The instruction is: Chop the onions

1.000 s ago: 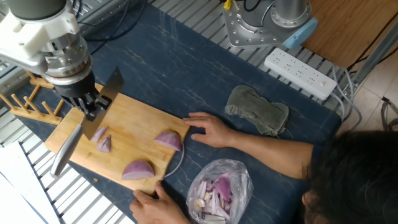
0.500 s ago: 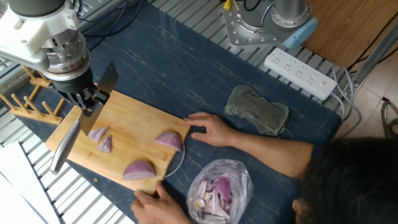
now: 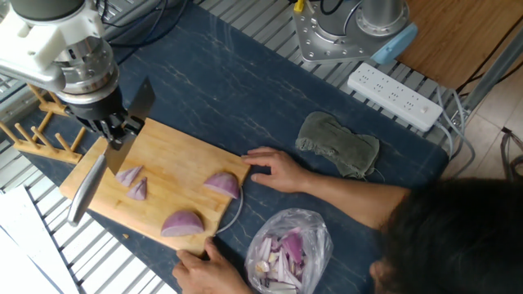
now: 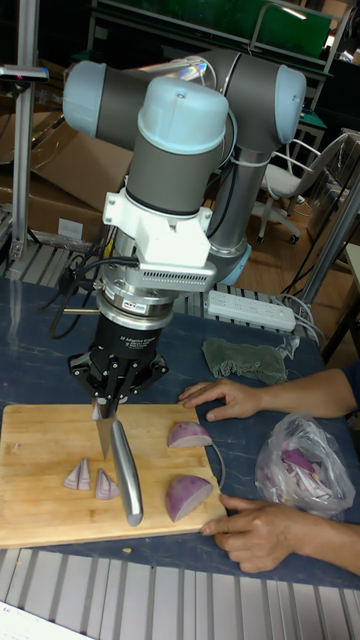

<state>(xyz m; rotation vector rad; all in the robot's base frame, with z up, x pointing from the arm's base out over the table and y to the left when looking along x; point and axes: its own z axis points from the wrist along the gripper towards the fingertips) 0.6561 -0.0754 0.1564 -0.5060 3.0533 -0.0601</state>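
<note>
Onions [image 3: 182, 222] lie on a wooden cutting board [image 3: 176, 159] in front of us. We count two big purple wedges, one near the front edge of the board and one [image 3: 221, 184] closer to the right edge. Two small slivers [image 3: 132, 181] sit side by side further left. In the tall fixed view the slivers [image 4: 90, 479] are just beside the knife [image 4: 122, 462], but we cannot tell if they touch it. The robot's hand [image 3: 118, 131] is above the left part of the board. Its fingers are closed on the knife, near where the dark blade [image 3: 144, 104] meets the silver handle [image 3: 85, 189].

A person's hand [image 3: 274, 170] rests flat at the right edge of the board. The person's other hand [image 3: 208, 271] holds the front corner. A clear bag of onion scraps [image 3: 286, 250] lies on the dark blue surface [image 3: 245, 90] near that hand. A gray cloth [image 3: 337, 144] is farther back. A white power strip [image 3: 395, 95] lies beyond it. A wooden rack [image 3: 33, 131] stands at the left.
</note>
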